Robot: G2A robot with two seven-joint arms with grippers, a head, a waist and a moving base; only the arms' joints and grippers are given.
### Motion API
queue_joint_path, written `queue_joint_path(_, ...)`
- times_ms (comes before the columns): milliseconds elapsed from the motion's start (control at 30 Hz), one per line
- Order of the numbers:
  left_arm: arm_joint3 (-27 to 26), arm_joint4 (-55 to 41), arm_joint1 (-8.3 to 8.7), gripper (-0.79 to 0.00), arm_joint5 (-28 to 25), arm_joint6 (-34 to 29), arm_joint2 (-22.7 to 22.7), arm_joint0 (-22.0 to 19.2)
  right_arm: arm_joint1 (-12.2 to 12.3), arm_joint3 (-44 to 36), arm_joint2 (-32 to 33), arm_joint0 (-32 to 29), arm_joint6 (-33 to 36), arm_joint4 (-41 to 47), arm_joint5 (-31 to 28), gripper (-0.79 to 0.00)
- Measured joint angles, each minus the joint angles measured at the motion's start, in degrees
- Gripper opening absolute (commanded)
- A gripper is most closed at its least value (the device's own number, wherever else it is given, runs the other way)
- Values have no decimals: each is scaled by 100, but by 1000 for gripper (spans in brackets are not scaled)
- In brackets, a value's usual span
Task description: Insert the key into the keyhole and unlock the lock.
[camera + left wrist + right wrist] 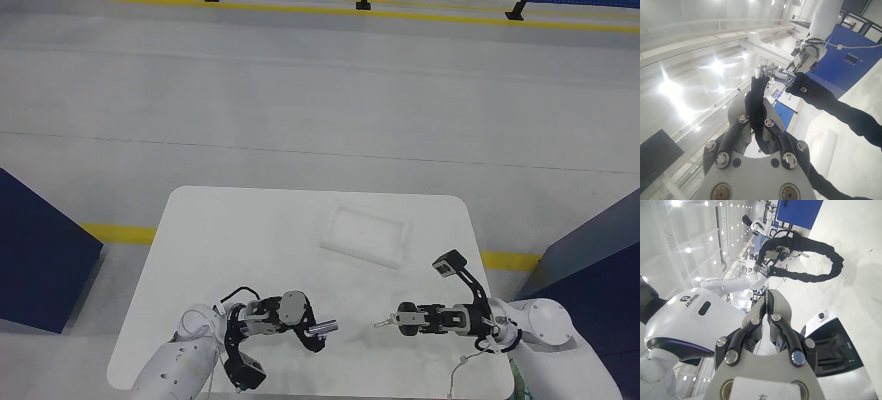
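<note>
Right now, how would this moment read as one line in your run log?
left hand: holds lock | right hand: holds key | key: facing lock, apart, not yet inserted

Seen from the right wrist, the key (766, 300) is edge-on, a thin metal strip. Most of it is hidden between the fingers (779, 302) of the right gripper (768, 296), so its teeth cannot be made out. Farther off, the end face of the lock (757, 267) is too small to show a keyhole. In the left wrist view, the lock's black cable (829, 102) runs off the picture's edge. Another stretch of it covers the inner faces of the left gripper (757, 96). From the top, the key is too small to tell its shape.
</note>
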Motion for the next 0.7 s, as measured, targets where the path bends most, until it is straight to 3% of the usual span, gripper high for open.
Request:
queue_joint_path(300, -7, 138, -33, -785, 114, -116, 20, 0, -67, 141, -374, 317, -83, 93, 3, -785)
queue_joint_path(700, -6, 189, -35, -785, 148, -149, 19, -3, -83, 84, -431, 294, -200, 107, -36, -785)
